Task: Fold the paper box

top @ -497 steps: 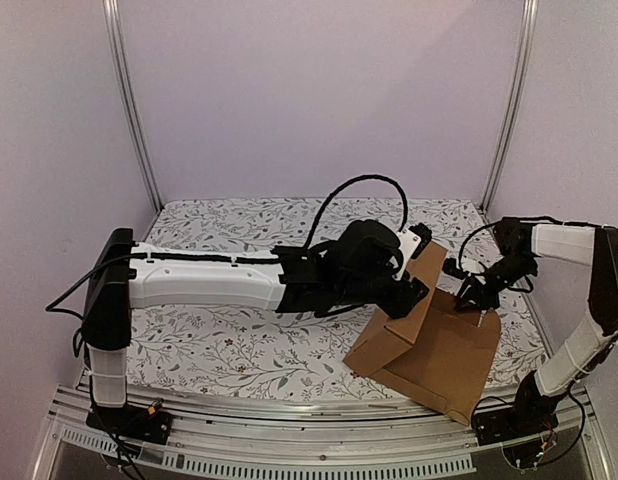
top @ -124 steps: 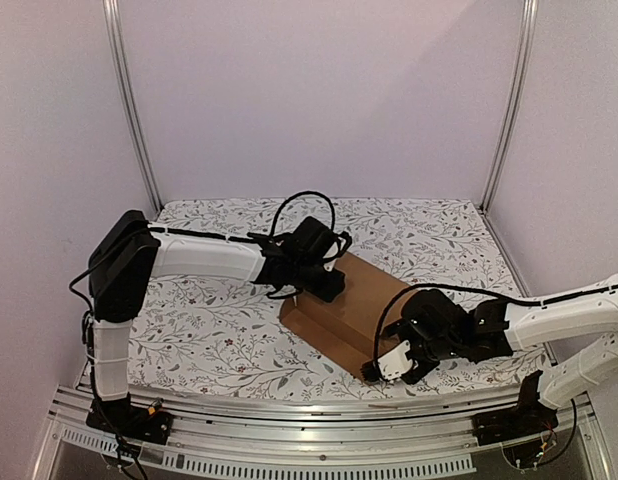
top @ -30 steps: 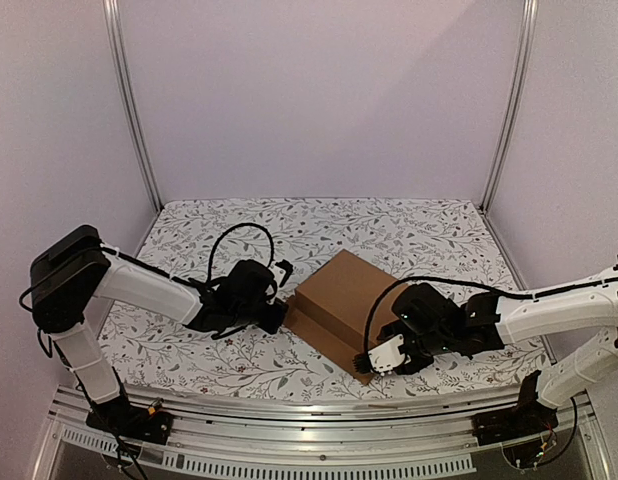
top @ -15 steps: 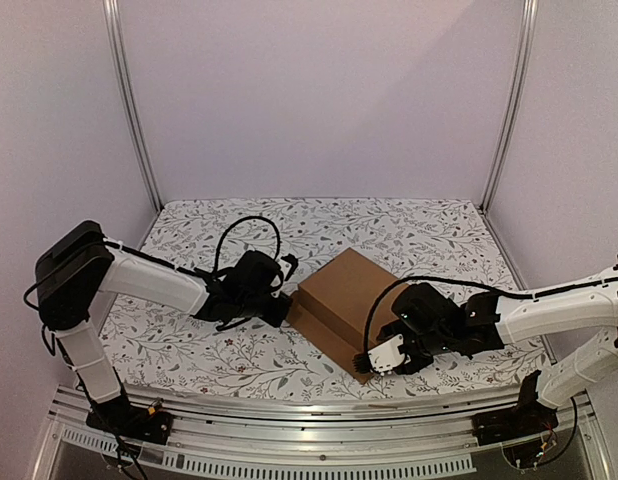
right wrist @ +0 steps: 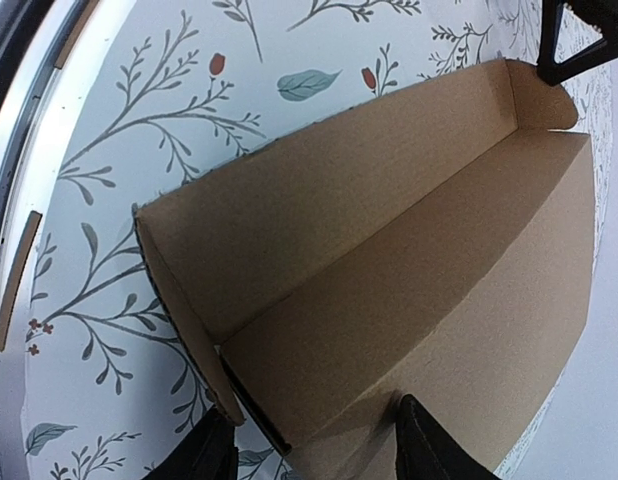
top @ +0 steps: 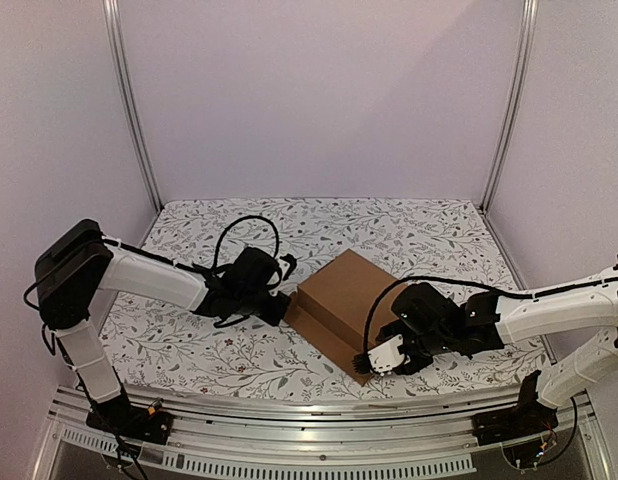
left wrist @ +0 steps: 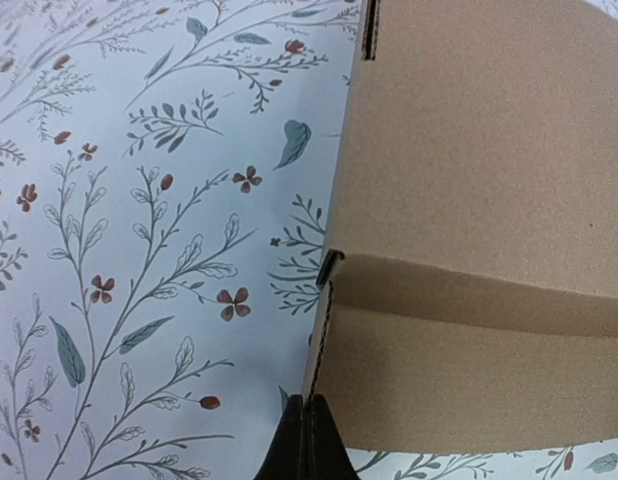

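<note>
Around the floral-patterned worktop we see pale walls, two metal posts at the far corners and a metal rail along the near edge. A black cable loops above the left arm's wrist.

The paper box sits right of centre on the worktop, turned corner-on to us, with its top panel down and a lower step of cardboard showing along its near-left side. The top panel hides the inside. The right wrist view shows only bare cardboard in the trough between the low wall and the panel.

The left end effector is at the box's left corner, its fingertips pressed together against the cardboard edge.

The right arm lies across the near right. The right end effector is spread around the box's near corner, with one finger outside the low wall. We cannot tell whether it grips.
</note>
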